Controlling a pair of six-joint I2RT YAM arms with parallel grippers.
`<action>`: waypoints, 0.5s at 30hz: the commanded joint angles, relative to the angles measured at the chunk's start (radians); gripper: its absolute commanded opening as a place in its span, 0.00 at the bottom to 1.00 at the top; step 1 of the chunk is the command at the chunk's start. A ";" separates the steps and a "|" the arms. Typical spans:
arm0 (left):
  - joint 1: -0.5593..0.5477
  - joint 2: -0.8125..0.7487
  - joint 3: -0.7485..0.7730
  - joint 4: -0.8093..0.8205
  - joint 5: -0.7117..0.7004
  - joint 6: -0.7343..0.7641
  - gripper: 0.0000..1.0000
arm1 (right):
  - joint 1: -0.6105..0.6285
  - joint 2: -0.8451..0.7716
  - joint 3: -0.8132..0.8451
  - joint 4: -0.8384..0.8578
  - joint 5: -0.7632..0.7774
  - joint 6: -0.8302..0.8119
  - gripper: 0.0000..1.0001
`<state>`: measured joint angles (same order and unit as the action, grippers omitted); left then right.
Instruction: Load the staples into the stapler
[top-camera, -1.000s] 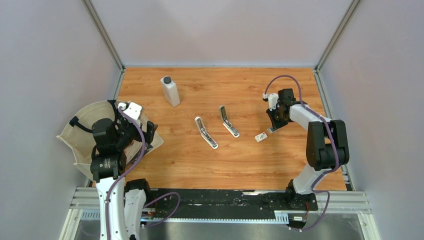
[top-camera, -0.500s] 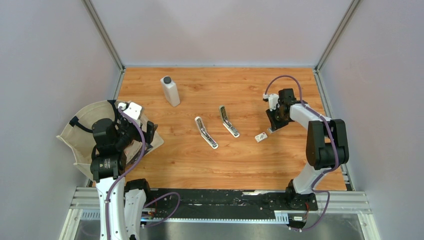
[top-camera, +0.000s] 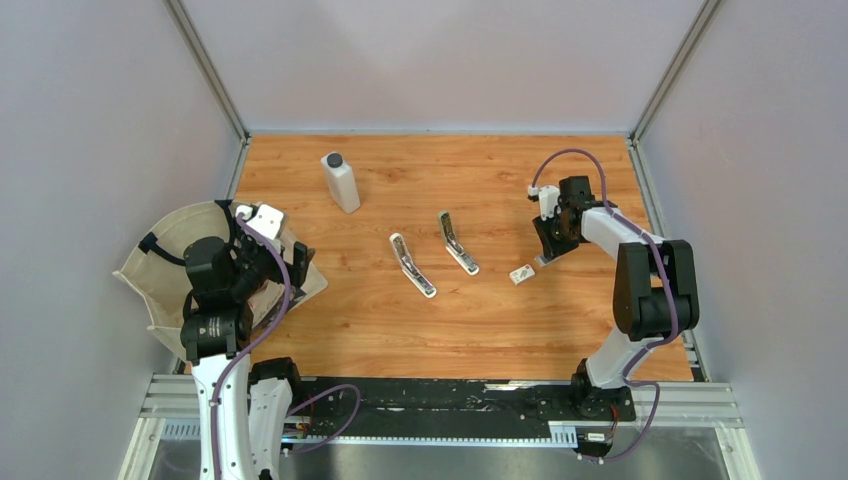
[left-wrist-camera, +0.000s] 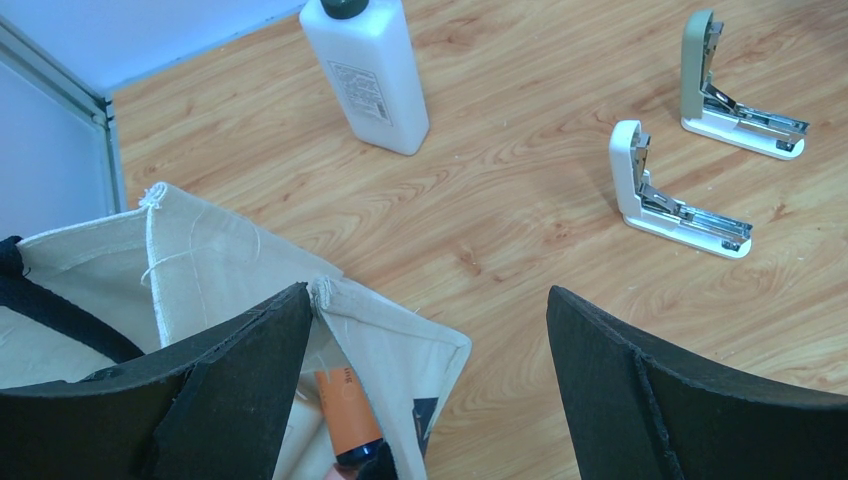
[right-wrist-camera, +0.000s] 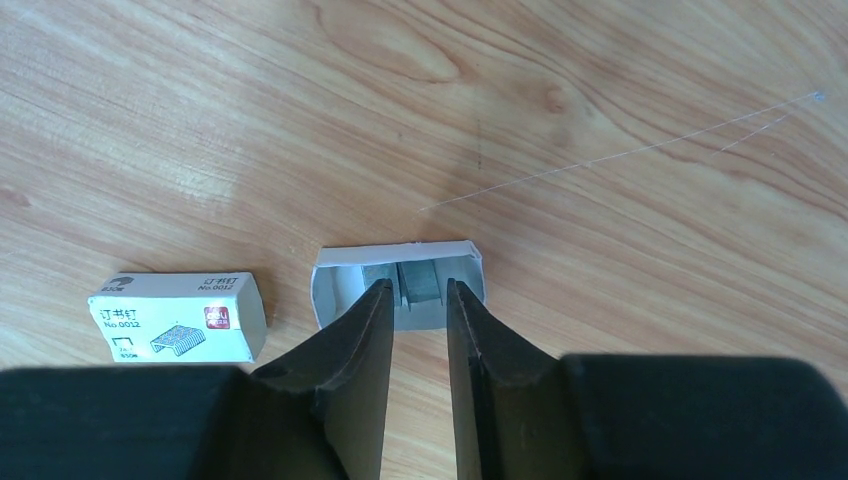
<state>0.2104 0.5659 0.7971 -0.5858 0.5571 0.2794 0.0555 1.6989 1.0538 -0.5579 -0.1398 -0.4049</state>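
Right fingers (right-wrist-camera: 355, 350) parted; wrist view shows staples (right-wrist-camera: 420, 280) (overhead: specks).

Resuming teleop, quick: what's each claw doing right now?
Left claw: wide open, empty.
Right claw: narrowly open astride the staples, gripping nothing.

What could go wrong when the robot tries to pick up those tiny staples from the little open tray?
The right fingers are barely apart at the staples, so they may bump the strip instead of straddling it. The paper tray looks light and could slide or come up too. The thin strip might slip out on the way to the staplers.
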 joint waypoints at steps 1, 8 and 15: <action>0.009 0.009 -0.018 -0.042 -0.006 -0.002 0.95 | -0.005 0.004 0.025 0.013 -0.021 -0.003 0.29; 0.009 0.011 -0.018 -0.042 -0.006 0.000 0.95 | -0.003 -0.005 0.023 0.010 -0.040 0.000 0.32; 0.009 0.011 -0.018 -0.043 -0.008 0.000 0.95 | -0.003 0.028 0.034 0.000 -0.015 0.003 0.36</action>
<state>0.2104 0.5659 0.7971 -0.5858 0.5552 0.2798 0.0555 1.7069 1.0542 -0.5617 -0.1661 -0.4053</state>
